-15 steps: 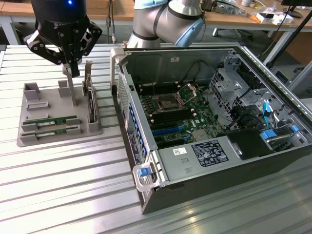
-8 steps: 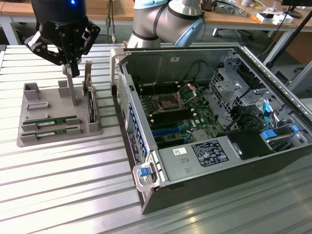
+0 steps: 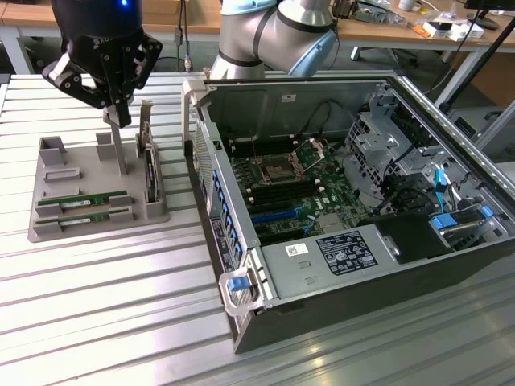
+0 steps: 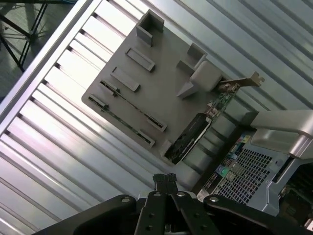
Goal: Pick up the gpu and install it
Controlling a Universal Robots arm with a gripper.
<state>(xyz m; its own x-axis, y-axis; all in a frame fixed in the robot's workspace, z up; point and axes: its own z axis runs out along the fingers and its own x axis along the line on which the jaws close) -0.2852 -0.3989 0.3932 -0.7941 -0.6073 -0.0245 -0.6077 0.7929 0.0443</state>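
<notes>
- The tool (image 3: pixel 119 117) hangs in the exterior view's upper left, above the grey holder tray (image 3: pixel 80 177). Its fingers are pressed together with nothing between them.
- The gpu (image 3: pixel 87 199) lies flat in the tray, a second green stick (image 3: pixel 87 215) just beside it. Neither has been lifted yet.
- The open computer case (image 3: pixel 322 322) sits on the tabletop (image 3: pixel 105 305) toward the exterior view's right, motherboard (image 3: pixel 282 185) exposed. Judging by this, both pickup and install are left to do.

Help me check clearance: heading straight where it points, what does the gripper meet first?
The shut gripper points down; likely first the gray tray, near its upright dark card, though depth is unclear.
</notes>
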